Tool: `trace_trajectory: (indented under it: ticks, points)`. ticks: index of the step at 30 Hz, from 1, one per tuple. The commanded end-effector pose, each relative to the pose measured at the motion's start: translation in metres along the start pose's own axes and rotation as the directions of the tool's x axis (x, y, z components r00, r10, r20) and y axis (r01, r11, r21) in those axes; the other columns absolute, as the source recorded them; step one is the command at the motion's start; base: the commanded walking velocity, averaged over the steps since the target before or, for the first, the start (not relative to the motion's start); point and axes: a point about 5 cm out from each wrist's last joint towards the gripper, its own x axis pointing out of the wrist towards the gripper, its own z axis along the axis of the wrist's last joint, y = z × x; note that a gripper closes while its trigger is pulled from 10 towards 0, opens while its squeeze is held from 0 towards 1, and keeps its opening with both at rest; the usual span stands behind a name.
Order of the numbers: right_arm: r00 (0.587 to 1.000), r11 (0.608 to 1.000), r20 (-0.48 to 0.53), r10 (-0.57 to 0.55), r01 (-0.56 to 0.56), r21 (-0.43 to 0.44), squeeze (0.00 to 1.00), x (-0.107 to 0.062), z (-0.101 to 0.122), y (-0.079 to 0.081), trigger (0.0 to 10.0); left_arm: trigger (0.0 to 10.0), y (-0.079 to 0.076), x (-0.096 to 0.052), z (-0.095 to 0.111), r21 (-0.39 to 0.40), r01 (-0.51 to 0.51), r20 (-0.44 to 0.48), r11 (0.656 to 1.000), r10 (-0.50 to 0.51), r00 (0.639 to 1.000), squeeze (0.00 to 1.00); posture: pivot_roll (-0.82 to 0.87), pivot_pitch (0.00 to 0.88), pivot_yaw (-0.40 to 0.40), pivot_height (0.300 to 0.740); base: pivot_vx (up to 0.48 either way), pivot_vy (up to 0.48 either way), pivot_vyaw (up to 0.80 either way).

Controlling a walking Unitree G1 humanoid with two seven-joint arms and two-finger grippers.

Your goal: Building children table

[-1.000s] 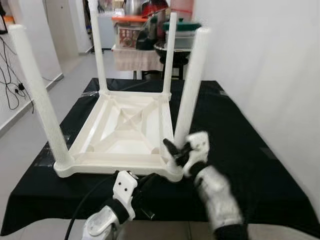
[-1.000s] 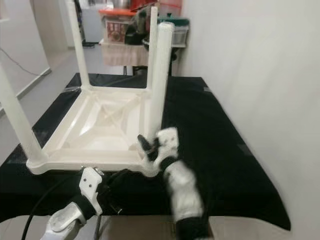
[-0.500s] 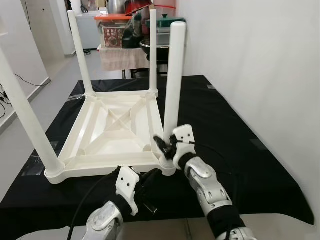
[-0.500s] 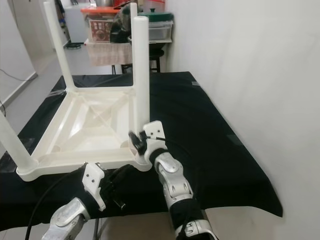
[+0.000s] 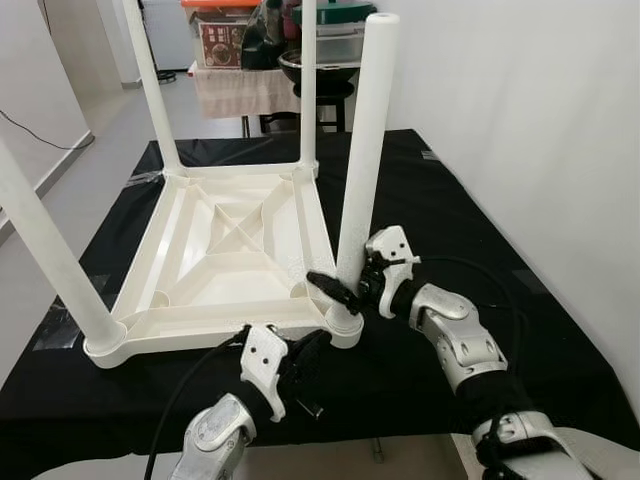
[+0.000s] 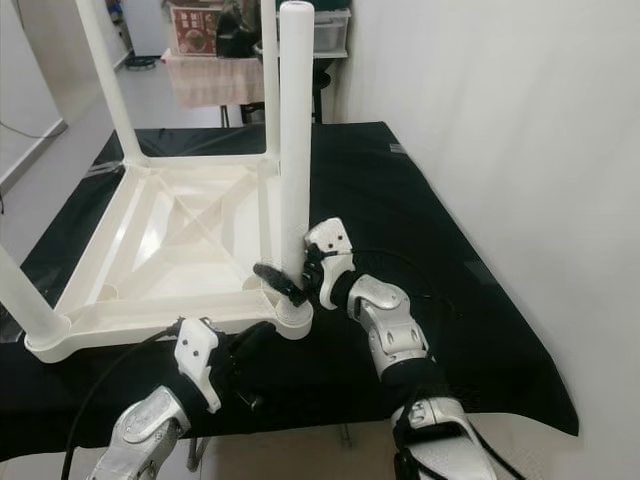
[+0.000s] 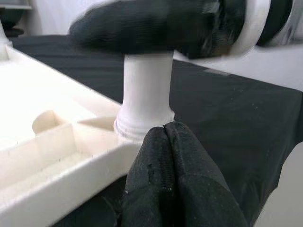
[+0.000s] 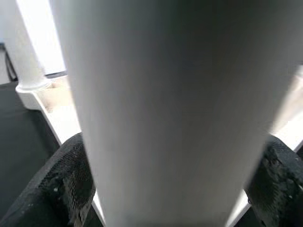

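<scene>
A black cloth (image 5: 455,215) covers the worktop — behind it, a cluttered stand (image 5: 262,90).

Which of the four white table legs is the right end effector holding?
The near right leg, at the frame corner closest to the robot's right arm. The right end effector straddles its base, one finger on each side; the other three legs stand untouched.

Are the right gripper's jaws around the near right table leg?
Yes, in the right wrist view the table leg stands between the right gripper's two black fingers, one on each side.
</scene>
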Motion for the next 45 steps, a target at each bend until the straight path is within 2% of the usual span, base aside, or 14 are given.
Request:
trace_trajectory:
  ticks: [1, 8, 10, 20, 22, 24, 29, 36, 37, 38, 39, 40, 41, 45]
  points:
    - [0.998, 0.998, 0.025, 0.056, -0.057, 0.016, 0.00, -0.001, 0.004, -0.002, 10.0, 10.0, -0.002, 0.001, -0.002, -0.003, -0.003, -0.005, 1.000, 0.003, 1.000, 0.00, -0.01, 0.000, -0.064, 0.740, 0.000, 0.000, 0.00]
    - [0.998, 0.998, -0.007, 0.065, -0.064, 0.020, 0.00, -0.003, 0.006, -0.010, 10.0, 10.0, -0.002, 0.003, -0.004, 0.001, -0.003, -0.011, 1.000, 0.003, 1.000, 0.00, 0.01, 0.000, -0.079, 0.740, 0.000, 0.000, 0.00]
    - [1.000, 0.999, -0.024, 0.016, -0.015, 0.047, 0.00, -0.004, 0.002, -0.016, 0.0, 10.0, 0.000, 0.002, -0.007, 0.027, -0.007, -0.030, 1.000, 0.007, 1.000, 0.00, 0.02, 0.000, -0.080, 0.740, 0.000, 0.000, 0.00]
    - [0.988, 0.980, 0.031, -0.150, 0.144, 0.140, 0.00, -0.017, -0.012, -0.023, 0.0, 10.0, 0.008, 0.001, -0.006, 0.012, -0.022, -0.022, 1.000, 0.022, 1.000, 0.00, 0.00, 0.000, -0.057, 0.740, 0.000, 0.000, 0.00]
    - [0.899, 0.901, 0.062, -0.434, 0.432, 0.044, 0.00, -0.018, -0.010, -0.028, 0.0, 10.0, 0.007, 0.003, -0.006, 0.018, -0.008, -0.026, 1.000, 0.008, 1.000, 0.00, 0.00, 0.000, -0.064, 0.740, 0.000, 0.000, 0.00]
    - [0.688, 0.696, 0.116, -0.716, 0.717, 0.044, 0.00, -0.018, -0.020, -0.008, 0.0, 10.0, 0.006, 0.004, -0.006, 0.037, 0.015, -0.036, 0.999, -0.013, 0.999, 0.00, 0.01, 0.000, -0.052, 0.740, 0.000, 0.000, 0.00]
    - [0.799, 0.799, 0.048, -0.599, 0.593, 0.096, 0.00, 0.021, -0.050, 0.067, 0.0, 10.0, 0.005, 0.006, -0.006, 0.042, 0.026, -0.032, 0.999, -0.025, 0.999, 0.00, -0.01, 0.000, -0.037, 0.740, 0.000, 0.000, 0.00]
    - [0.767, 0.771, 0.084, -0.636, 0.632, 0.073, 0.00, 0.019, -0.037, 0.042, 0.0, 10.0, 0.007, 0.014, -0.003, 0.052, 0.039, -0.031, 0.998, -0.038, 0.999, 0.00, 0.00, 0.000, -0.030, 0.740, 0.000, 0.000, 0.00]
    - [0.758, 0.763, 0.082, -0.647, 0.644, 0.059, 0.00, 0.018, -0.036, 0.038, 5.1, 10.0, 0.008, 0.016, -0.001, 0.055, 0.035, -0.025, 0.998, -0.033, 0.999, 0.00, 0.00, 0.000, -0.029, 0.740, 0.000, 0.000, 0.00]
    - [0.743, 0.747, 0.079, -0.665, 0.663, 0.046, 0.00, 0.017, -0.034, 0.038, 5.1, 10.0, 0.009, 0.017, 0.001, 0.058, 0.033, -0.021, 0.998, -0.031, 0.999, 0.00, 0.00, 0.000, -0.029, 0.740, 0.000, 0.000, 0.00]
    - [0.756, 0.761, 0.096, -0.648, 0.648, 0.037, 0.00, 0.017, -0.030, 0.038, 10.0, 10.0, 0.010, 0.018, 0.003, 0.060, 0.029, -0.014, 0.998, -0.028, 1.000, 0.00, 0.00, 0.000, -0.028, 0.740, 0.000, 0.000, 0.00]
    - [0.756, 0.761, 0.096, -0.648, 0.648, 0.037, 0.00, 0.017, -0.030, 0.038, 10.0, 10.0, 0.010, 0.018, 0.003, 0.060, 0.029, -0.014, 0.998, -0.028, 1.000, 0.00, 0.00, 0.000, -0.028, 0.740, 0.000, 0.000, 0.00]
    - [0.770, 0.777, 0.113, -0.628, 0.629, 0.024, 0.95, 0.017, -0.024, 0.036, 10.0, 10.0, 0.015, 0.020, 0.007, 0.068, 0.015, -0.004, 0.998, -0.015, 1.000, 0.00, 0.01, 0.000, -0.036, 0.740, 0.000, 0.000, 0.00]
    - [0.829, 0.840, 0.145, -0.541, 0.541, 0.039, 1.00, 0.019, -0.008, 0.025, 10.0, 10.0, 0.020, 0.025, 0.007, 0.047, -0.002, -0.002, 0.999, 0.002, 1.000, 0.00, 0.00, 0.000, -0.030, 0.740, 0.000, 0.000, 0.00]
